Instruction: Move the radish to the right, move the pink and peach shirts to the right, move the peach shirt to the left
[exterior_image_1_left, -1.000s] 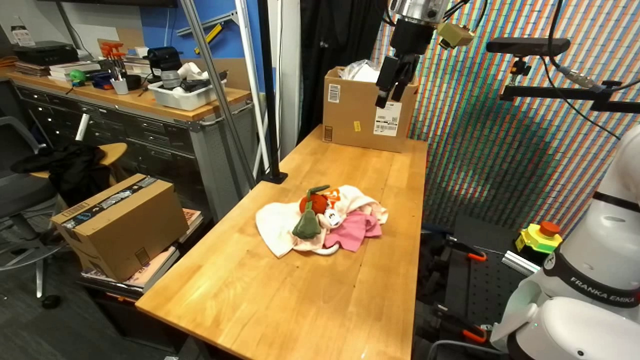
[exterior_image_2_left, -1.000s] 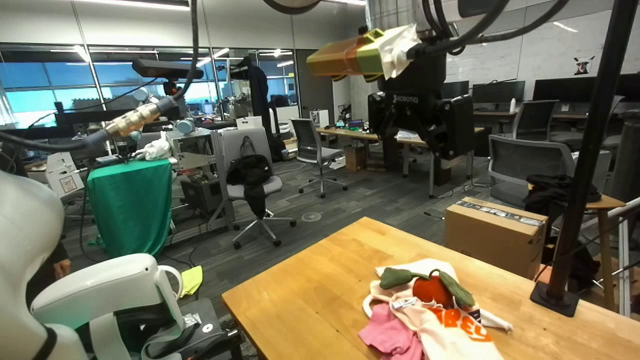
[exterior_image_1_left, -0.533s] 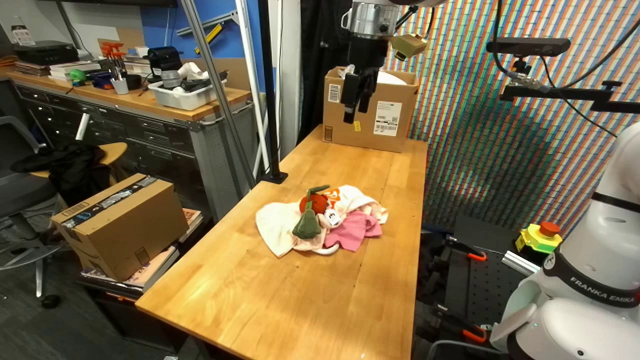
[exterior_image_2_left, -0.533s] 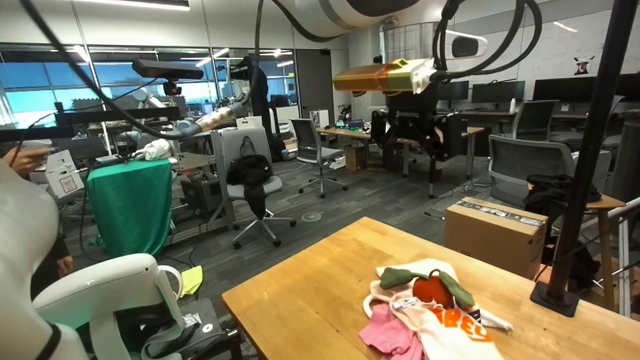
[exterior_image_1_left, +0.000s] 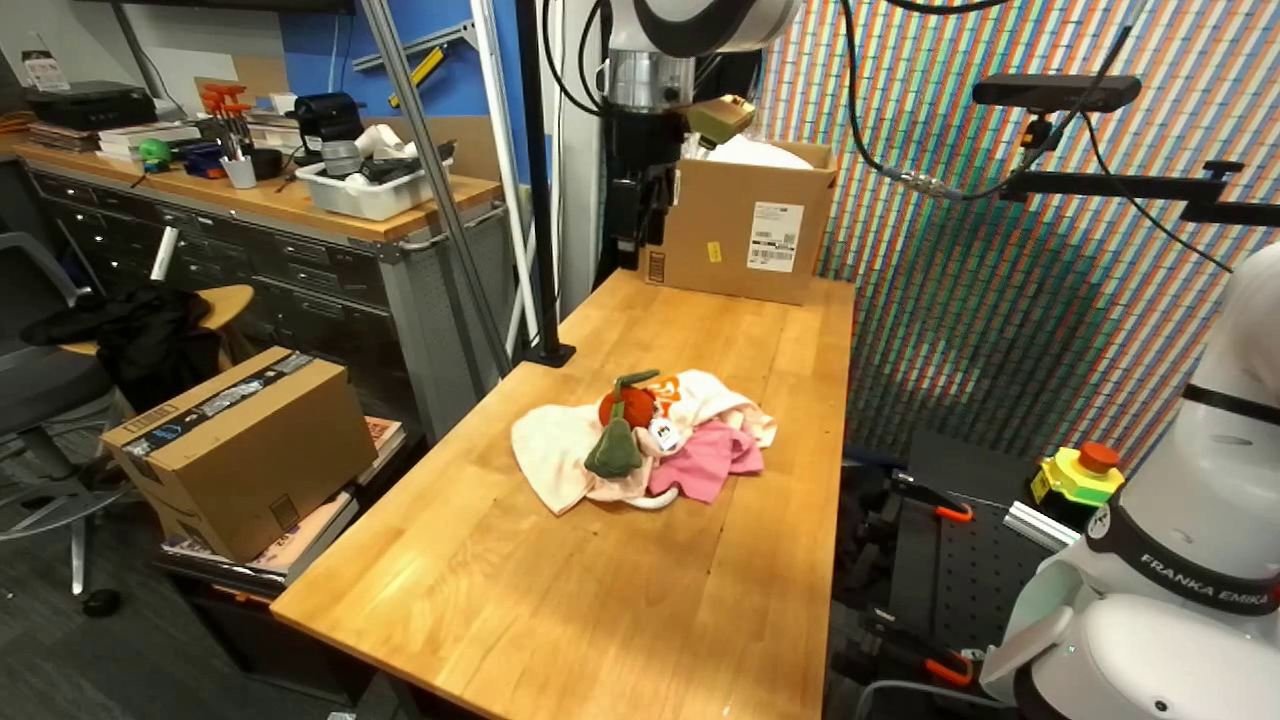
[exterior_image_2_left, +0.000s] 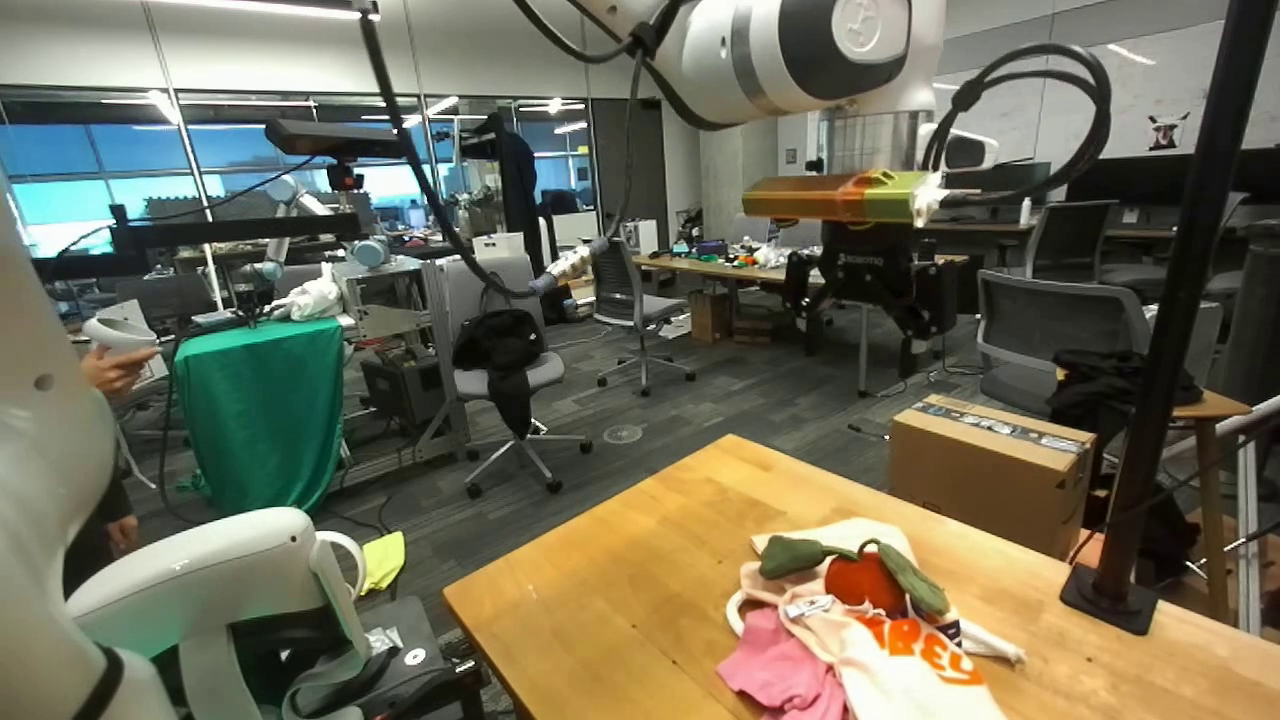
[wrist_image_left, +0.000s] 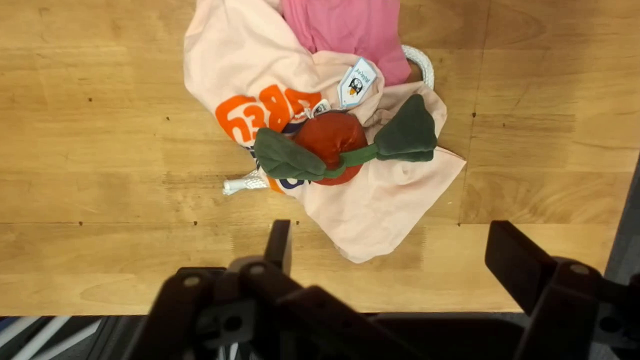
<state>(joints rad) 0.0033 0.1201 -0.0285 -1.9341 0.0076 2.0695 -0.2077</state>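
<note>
The radish is a red plush with green leaves, lying on top of the peach shirt in both exterior views. It also shows in the wrist view. The peach shirt, with orange lettering, lies crumpled and spread on the table; it also shows in an exterior view. The pink shirt lies bunched against the peach shirt and partly under it; it also shows in an exterior view. My gripper hangs high above the table, apart from the pile. Its fingers are wide apart and empty in the wrist view.
A white rope pokes out from under the shirts. A large cardboard box stands at the table's far end. A black post is fixed at the table's edge. Another cardboard box sits beyond the table.
My gripper has swung across above the table, leftward in an exterior view and rightward in the opposite one, and has come lower. The radish and shirts have not moved.
</note>
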